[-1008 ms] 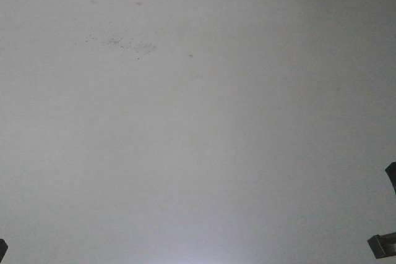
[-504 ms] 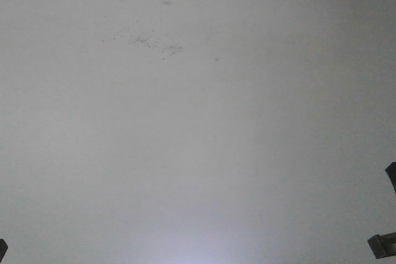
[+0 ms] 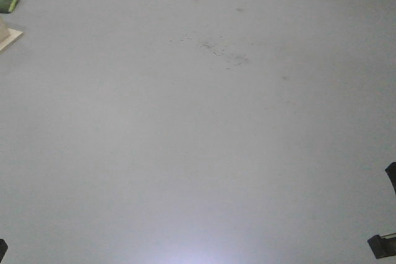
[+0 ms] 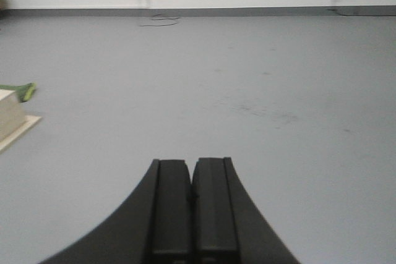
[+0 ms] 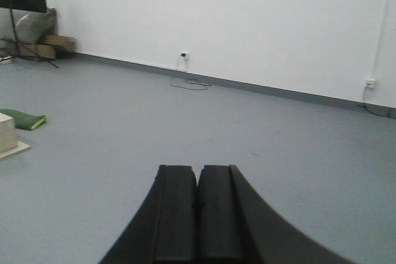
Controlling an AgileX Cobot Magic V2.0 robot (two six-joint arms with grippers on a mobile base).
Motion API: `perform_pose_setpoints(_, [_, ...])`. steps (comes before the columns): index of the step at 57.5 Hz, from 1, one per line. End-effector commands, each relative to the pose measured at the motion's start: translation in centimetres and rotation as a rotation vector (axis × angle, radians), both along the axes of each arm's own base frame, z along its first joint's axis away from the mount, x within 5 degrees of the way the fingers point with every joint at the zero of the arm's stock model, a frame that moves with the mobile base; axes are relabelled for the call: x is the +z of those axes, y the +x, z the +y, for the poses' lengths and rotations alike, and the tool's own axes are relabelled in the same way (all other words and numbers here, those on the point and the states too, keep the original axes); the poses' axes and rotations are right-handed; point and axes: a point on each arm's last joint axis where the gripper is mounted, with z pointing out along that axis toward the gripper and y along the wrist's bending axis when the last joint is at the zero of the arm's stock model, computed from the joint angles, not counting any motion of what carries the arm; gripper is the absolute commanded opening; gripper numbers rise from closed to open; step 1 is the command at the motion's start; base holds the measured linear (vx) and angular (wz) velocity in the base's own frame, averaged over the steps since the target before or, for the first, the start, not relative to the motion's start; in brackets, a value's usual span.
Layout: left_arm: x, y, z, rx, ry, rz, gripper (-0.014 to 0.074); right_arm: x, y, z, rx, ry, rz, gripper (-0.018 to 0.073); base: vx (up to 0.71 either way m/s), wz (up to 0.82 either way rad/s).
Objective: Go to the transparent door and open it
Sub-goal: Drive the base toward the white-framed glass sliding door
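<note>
The transparent door is out of view in every frame. My left gripper is shut and empty, its two black fingers pressed together over bare grey floor. My right gripper is also shut and empty, pointing across the grey floor toward a white wall. In the front view only dark bits of the robot show at the bottom corners.
A pale wooden block on a flat board lies on the floor at the left, with a green cushion behind it; both show in the front view's top-left corner. Wall sockets and a loose cable line the wall. A dark stand and boxes are far left.
The floor specks in the front view have slid right and down, and the green cushion and board have come into view at the top left: the base is turning left. Both grippers are unchanged.
</note>
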Motion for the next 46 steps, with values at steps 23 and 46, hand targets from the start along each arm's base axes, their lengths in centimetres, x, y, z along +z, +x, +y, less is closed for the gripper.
perform_pose_setpoints(23, [-0.02,0.08,-0.04,-0.004,-0.014,-0.067,0.0001,0.33,-0.09,-0.03,-0.005,-0.002,-0.082,0.0057,0.36,0.61])
perform_pose_setpoints(46, [-0.02,0.08,-0.04,-0.004,-0.014,-0.067,0.0002,0.33,-0.09,-0.03,-0.005,-0.002,-0.082,0.0057,0.49,0.48])
